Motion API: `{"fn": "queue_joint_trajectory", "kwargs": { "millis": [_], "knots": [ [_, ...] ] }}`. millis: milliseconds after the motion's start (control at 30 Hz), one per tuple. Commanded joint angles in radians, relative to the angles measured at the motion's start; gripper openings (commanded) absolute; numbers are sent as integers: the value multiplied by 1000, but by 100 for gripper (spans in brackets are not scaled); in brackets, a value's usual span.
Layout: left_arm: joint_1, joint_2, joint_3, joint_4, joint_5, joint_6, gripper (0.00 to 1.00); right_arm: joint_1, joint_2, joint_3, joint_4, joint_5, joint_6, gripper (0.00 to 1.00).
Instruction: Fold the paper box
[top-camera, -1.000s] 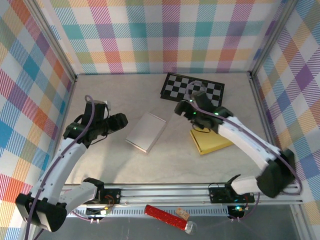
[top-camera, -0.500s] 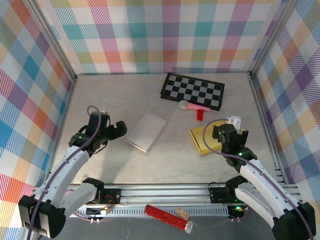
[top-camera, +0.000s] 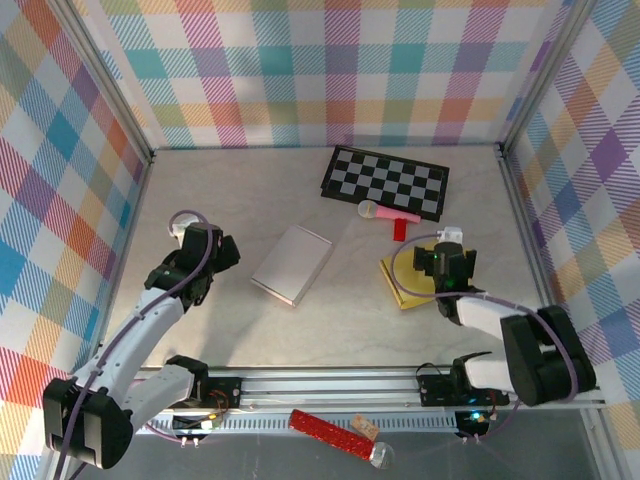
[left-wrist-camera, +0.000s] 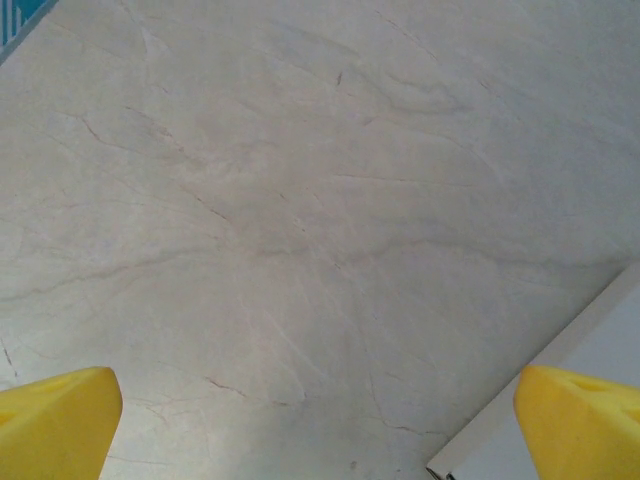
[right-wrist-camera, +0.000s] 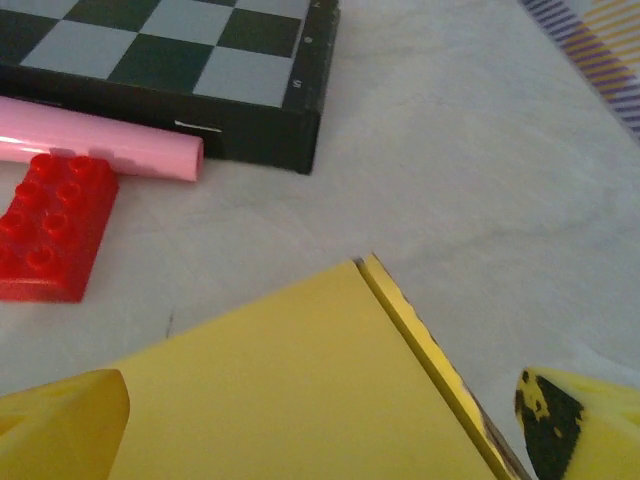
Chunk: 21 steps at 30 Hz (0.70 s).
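**Paper box**: one item.
- Appearance: pale grey-white, a thin rectangular slab with a plain top face.
- State: closed flat. It appears to be folded already, though seams and flaps are too small to make out from above.
- Pose: lying flat, long axis skewed, far end turned toward the right.
- Location: middle of the marbled table, apart from other objects. One pale corner shows at the lower right of the left wrist view.

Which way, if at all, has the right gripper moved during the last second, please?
Yes: the right gripper has drawn back, nearer and rightward, from the black-and-grey chequered board and is now above the flat yellow pad.
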Motion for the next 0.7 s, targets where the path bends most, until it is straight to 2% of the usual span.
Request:
{"fn": "queue_joint_trajectory", "kwargs": {
  "millis": [0, 67, 200, 300, 500, 633, 667],
  "knots": [
    [10, 12, 8, -2, 39, 42, 100, -34, 42, 76, 123, -150, -61, 99],
    [8, -4, -1, -21, 92, 32, 100, -43, 42, 66, 147, -187, -84, 99],
    [4, -86, -49, -28, 114, -29, 100, -108, 7, 30, 169, -241, -33, 99],
    [-28, -146, -89, -20, 85, -28, 100, -151, 12, 38, 158, -258, 1, 99],
    [-55, -181, -169, 63, 71, 8, 100, -152, 130, 38, 306, -315, -75, 99],
    [-55, -170, -228, 242, 5, 154, 100, -158, 232, 14, 455, -264, -43, 99],
    [-53, -164, -244, 289, -28, 189, 100, -159, 211, 35, 371, -254, -32, 99]
  ]
}}
